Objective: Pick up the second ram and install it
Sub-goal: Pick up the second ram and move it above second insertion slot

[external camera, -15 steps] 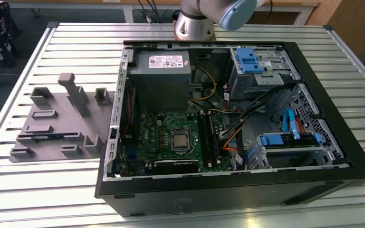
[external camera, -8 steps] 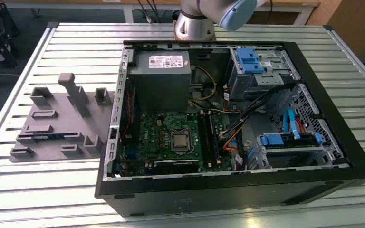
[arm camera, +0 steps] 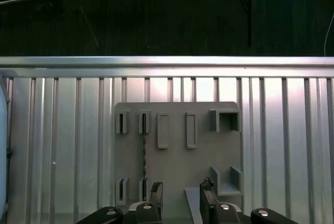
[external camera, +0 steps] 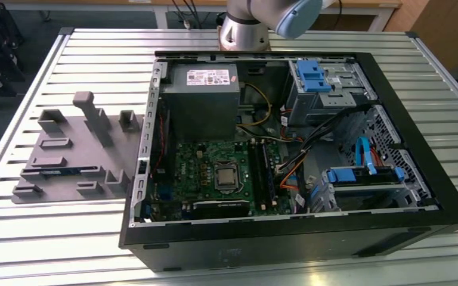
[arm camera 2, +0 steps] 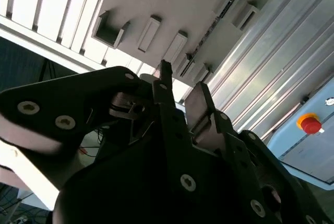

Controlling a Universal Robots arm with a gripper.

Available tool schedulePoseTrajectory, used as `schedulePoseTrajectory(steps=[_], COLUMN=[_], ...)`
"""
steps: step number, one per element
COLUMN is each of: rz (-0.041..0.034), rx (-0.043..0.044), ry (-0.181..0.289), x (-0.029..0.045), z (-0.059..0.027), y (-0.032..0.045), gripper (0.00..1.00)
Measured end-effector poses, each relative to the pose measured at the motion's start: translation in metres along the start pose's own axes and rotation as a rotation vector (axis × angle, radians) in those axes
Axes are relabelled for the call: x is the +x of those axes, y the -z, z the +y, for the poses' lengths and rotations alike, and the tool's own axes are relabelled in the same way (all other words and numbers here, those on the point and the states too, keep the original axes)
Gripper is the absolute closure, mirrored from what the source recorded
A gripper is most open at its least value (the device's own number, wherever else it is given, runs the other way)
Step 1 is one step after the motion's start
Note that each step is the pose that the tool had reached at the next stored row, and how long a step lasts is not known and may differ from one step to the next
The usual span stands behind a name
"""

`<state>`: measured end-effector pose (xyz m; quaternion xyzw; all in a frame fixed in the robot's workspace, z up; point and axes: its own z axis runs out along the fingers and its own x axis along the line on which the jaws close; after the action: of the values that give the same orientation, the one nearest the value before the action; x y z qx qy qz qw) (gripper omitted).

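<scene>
Released pincer [arm camera: 181, 205] above the grey tray [arm camera: 177, 166], nothing held.
The second ram [arm camera: 144, 151] stands edge-up in a tray slot, the tray at nine o'clock of the open case [external camera: 293, 238] in the exterior view. I'd square the jaws across its middle and lift straight.

Found the computer case [external camera: 293, 244] black, on a silver table [external camera: 54, 238] ribbed in long parallel slats. Inside the case, saw a green circuit board [external camera: 205, 167], a grey power box [external camera: 201, 101], bright blue clips [external camera: 312, 74], a yellow wire [external camera: 262, 101] and orange wires [external camera: 288, 179]. Beside the case, noted a plain grey tray [external camera: 78, 158] with a thin dark-blue memory stick [external camera: 56, 172]. Saw the gripper [arm camera: 181, 190] black.
</scene>
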<state>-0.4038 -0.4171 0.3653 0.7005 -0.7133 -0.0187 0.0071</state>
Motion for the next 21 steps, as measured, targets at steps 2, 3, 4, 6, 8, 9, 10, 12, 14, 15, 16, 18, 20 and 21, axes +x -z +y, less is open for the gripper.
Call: schedulePoseTrajectory(steps=[2,3,4,6,8,9,10,12,14,15,16,18,20,21], rz=[0.0003,0.0002,0.0003,0.0002,0.0003,0.0003,0.0002,0.0,-0.0003,-0.0003,-0.0002,-0.0004,-0.0003,-0.0003], rx=[-0.0004,-0.0002,-0.0004,-0.0003,-0.0004,-0.0004,-0.0004,-0.0003,-0.0002,-0.0002,-0.0003,0.0,0.0009,0.0014], ry=[0.0,0.0,0.0,0.0,0.0,-0.001,-0.002,-0.004,-0.004,-0.004,-0.004,-0.004,-0.004,-0.004], x=[0.0015,0.0021,0.0027,0.0038,0.0045,0.0046,0.0049,0.0054,0.006,0.0064,0.007,0.0083,0.01,0.011], z=[-0.0001,-0.0002,-0.0003,-0.0004,-0.0005,-0.0005,-0.0007,-0.0008,-0.001,-0.001,-0.0011,-0.001,-0.001,-0.001], y=[-0.0032,-0.005,-0.0067,-0.0105,-0.014,-0.0158,-0.0176,-0.0212,-0.024,-0.025,-0.026,-0.0279,-0.0297,-0.0305], gripper=[0.59,0.59,0.59,0.59,0.59,0.59,0.59,0.59,0.59,0.59,0.59,0.59,0.59,0.59])
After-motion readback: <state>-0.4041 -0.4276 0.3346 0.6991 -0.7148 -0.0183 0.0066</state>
